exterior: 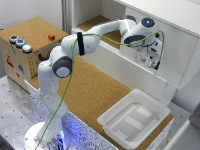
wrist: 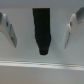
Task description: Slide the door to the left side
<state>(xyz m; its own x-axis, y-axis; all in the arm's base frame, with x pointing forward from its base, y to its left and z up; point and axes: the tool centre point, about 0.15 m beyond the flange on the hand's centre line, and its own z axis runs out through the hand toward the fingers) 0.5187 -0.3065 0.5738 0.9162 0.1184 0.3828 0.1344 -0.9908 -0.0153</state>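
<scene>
The door [exterior: 175,52] is a flat white panel covering the half of the white cabinet [exterior: 150,10] toward the exterior view's right. The other half stands open and shows a cork-lined inside [exterior: 97,25]. My gripper [exterior: 148,59] is right at the door's front, near its edge beside the opening. In the wrist view my gripper [wrist: 40,45] is open, its fingers [wrist: 8,30] spread wide. A dark vertical bar [wrist: 41,27] stands between them against the white door surface [wrist: 42,67]. The fingers do not touch the bar.
A white plastic tray [exterior: 132,117] lies on the cork tabletop [exterior: 95,90] below the cabinet. A wooden box [exterior: 25,47] with coloured buttons stands at the exterior view's left. The arm's base [exterior: 47,132] is on a perforated metal plate.
</scene>
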